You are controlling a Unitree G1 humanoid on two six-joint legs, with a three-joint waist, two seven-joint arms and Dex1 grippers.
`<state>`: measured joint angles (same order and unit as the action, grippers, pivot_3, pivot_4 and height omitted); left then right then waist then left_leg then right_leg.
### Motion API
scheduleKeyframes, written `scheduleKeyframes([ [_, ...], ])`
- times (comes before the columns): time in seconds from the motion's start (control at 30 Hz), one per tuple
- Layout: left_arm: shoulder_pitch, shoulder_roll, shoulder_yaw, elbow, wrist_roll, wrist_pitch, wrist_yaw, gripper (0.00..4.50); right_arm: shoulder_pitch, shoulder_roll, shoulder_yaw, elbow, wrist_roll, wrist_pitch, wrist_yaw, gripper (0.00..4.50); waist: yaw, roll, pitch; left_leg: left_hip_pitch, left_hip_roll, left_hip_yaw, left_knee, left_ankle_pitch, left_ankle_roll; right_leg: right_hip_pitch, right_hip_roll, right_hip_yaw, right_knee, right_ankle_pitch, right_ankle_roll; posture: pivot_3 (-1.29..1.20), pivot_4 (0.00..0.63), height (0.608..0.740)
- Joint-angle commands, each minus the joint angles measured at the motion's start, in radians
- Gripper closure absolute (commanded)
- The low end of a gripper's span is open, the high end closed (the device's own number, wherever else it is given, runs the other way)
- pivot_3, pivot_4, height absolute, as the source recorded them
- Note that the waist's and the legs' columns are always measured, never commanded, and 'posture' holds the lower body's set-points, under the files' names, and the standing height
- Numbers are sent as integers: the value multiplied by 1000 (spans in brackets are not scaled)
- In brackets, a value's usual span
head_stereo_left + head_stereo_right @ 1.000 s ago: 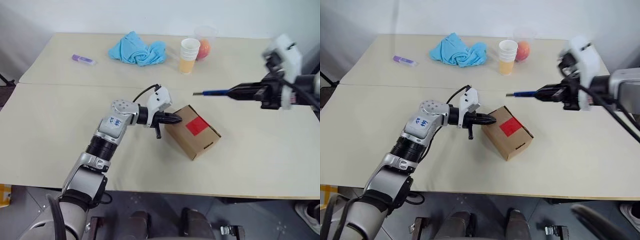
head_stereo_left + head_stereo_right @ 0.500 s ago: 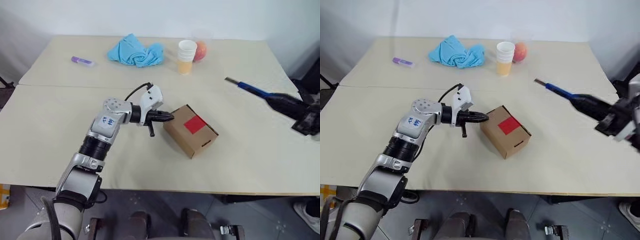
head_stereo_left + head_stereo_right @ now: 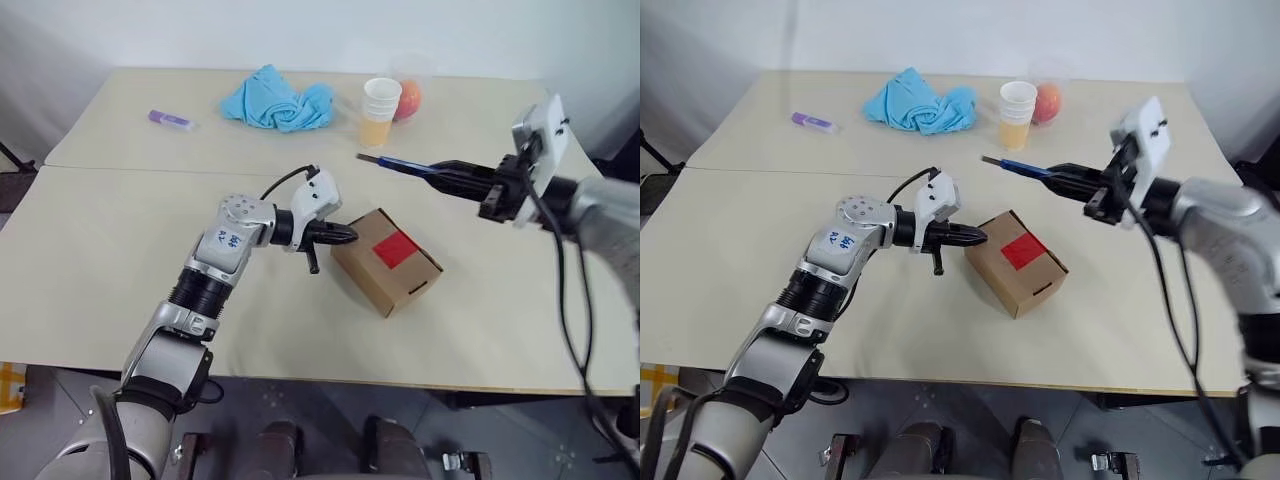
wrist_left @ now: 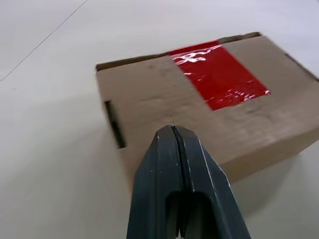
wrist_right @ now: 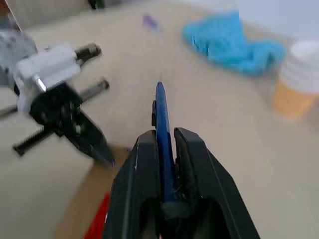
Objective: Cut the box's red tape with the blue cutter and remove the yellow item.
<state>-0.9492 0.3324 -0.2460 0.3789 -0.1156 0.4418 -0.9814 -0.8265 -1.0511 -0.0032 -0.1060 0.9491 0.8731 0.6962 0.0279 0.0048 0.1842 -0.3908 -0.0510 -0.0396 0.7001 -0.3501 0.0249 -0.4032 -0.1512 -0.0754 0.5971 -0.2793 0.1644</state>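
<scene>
1. Red tape (image 3: 394,250) sits on top of the box (image 3: 386,262), a bit right of the middle of the left eye view. The left gripper (image 3: 347,236) has its fingers pressed together, and its tip is at the box's upper-left edge. It should keep the box steady.
2. In the right eye view, the right gripper (image 3: 1060,176) is clamped on the blue cutter (image 3: 1016,167), up and right of the box. The cutter lies almost flat, long way across the frame, tip pointing left. I think the tip must tilt down onto the tape.
3. In the left wrist view, the tape runs slanted across the lid. The cut should go along the lid seam.
4. In the right wrist view, the cutter points straight up the frame, away from the gripper.
</scene>
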Motion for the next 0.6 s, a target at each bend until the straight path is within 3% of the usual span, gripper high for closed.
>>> scheduleKeyframes([
  [0.03, -5, -1, 5, -44, 0, 13, 8, 4500, -79, -27, 1, -25, 24, 219, -27, 4327, -2, 0, 0, 0, 0, 0, -1, 0, 0, 0, 0, 0, 0, 0, 0, 0, 150, 740],
  [0.33, -13, -28, 0, -77, -9, 65, 25, 4500, -124, -35, 22, -109, -42, 464, -78, 4327, -1, 0, 0, -2, -2, 3, 0, 0, 0, -7, -2, 4, 7, 0, 0, 0, 150, 740],
  [0.6, 1, -35, -55, -103, 14, 109, 14, 4500, -123, -4, -3, -121, -77, 535, -100, 4327, -2, 0, 0, -2, -3, 4, 0, 0, 0, -8, -2, 5, 8, 0, 0, 0, 150, 740],
])
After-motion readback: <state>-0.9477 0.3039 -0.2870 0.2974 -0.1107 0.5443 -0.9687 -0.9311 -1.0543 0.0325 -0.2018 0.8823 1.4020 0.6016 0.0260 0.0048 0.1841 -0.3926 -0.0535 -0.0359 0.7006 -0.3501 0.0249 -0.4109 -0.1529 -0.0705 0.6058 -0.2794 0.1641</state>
